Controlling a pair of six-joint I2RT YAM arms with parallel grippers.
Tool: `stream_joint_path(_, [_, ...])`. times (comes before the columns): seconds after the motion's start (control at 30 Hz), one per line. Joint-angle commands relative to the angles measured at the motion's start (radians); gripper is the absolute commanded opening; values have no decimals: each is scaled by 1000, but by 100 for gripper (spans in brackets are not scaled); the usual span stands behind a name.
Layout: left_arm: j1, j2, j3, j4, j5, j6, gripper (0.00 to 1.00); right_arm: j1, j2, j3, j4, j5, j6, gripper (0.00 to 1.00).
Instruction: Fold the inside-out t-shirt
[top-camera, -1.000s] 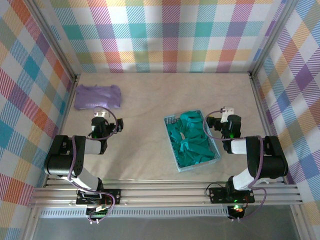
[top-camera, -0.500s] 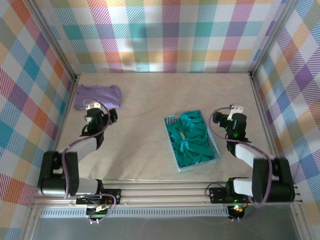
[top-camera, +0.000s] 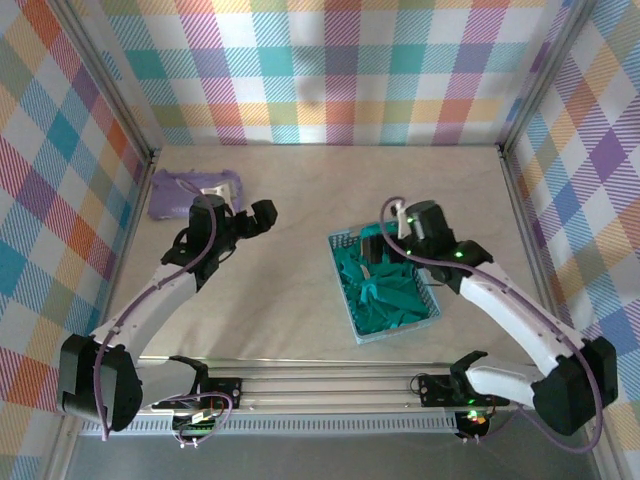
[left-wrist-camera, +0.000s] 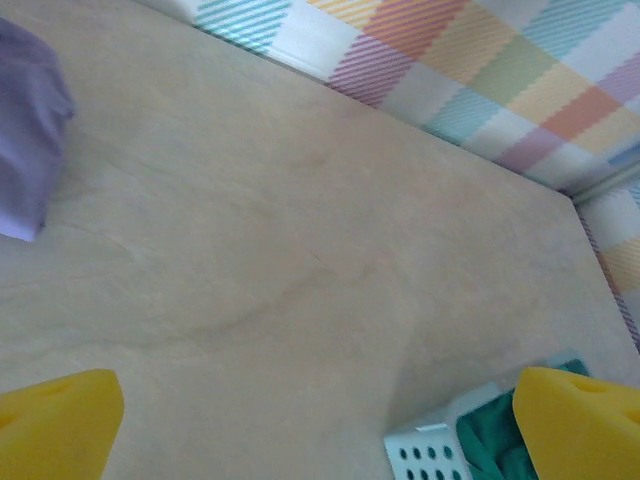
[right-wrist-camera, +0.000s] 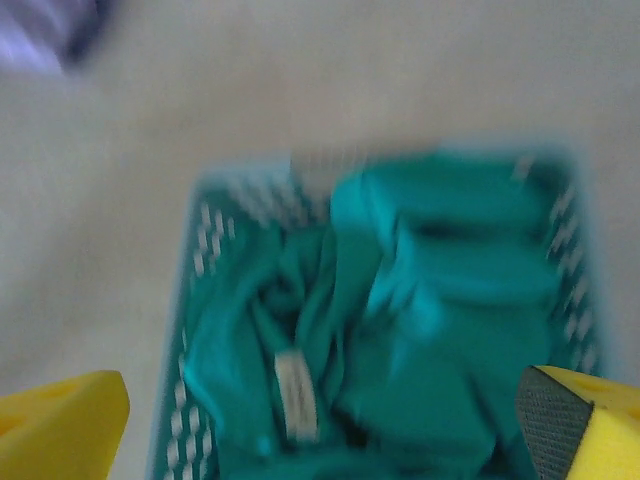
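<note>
Teal cotton, the inside-out t-shirt (top-camera: 388, 290), is seen from above heaped in the blue basket (top-camera: 341, 241). At the left wrist, the left gripper (left-wrist-camera: 315, 430) is held wide apart, empty, over the worktop (left-wrist-camera: 250, 250). At the right wrist, the right gripper (right-wrist-camera: 320, 425) is likewise spread, empty, above the t-shirt.

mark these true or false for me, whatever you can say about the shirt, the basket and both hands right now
1. The teal t-shirt lies crumpled inside the light blue basket. True.
2. The lavender folded garment is in the basket too. False: it lies on the table at the far left, apart from the basket.
3. The right hand is shut on the t-shirt. False: it is open over the basket's far end and holds nothing.
4. The left hand is open and empty, over bare table between the lavender garment and the basket. True.
</note>
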Motion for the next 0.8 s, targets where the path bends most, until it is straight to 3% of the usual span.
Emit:
stream_joint_path(0.0, [-7, 9, 25, -86, -20, -23, 100, 40, 51, 8, -238, -16, 58, 100])
stream_joint_path(0.3, [-9, 30, 37, -134, -42, -19, 100, 41, 428, 1, 31, -20, 111, 99])
stream_joint_path(0.33, [-9, 27, 34, -139, -47, -21, 100, 42, 474, 14, 49, -12, 109, 92])
stream_joint_path(0.43, [-9, 16, 31, -165, -65, -25, 100, 35, 506, 63, 45, 49, 58, 49])
stream_joint_path(0.57, [-9, -36, 28, -217, -123, -7, 100, 20, 271, 128, -13, 155, -55, 7])
stream_joint_path(0.6, [-9, -53, 18, -216, -147, -5, 100, 20, 207, 148, -19, 163, -74, 0])
stream_joint_path(0.67, [2, -90, -16, -191, -200, -5, 100, 21, 74, 189, 26, 77, -93, 0])
stream_joint_path(0.77, [87, -120, -33, -198, -185, -50, 100, 47, -2, 243, 178, -115, -35, 0])
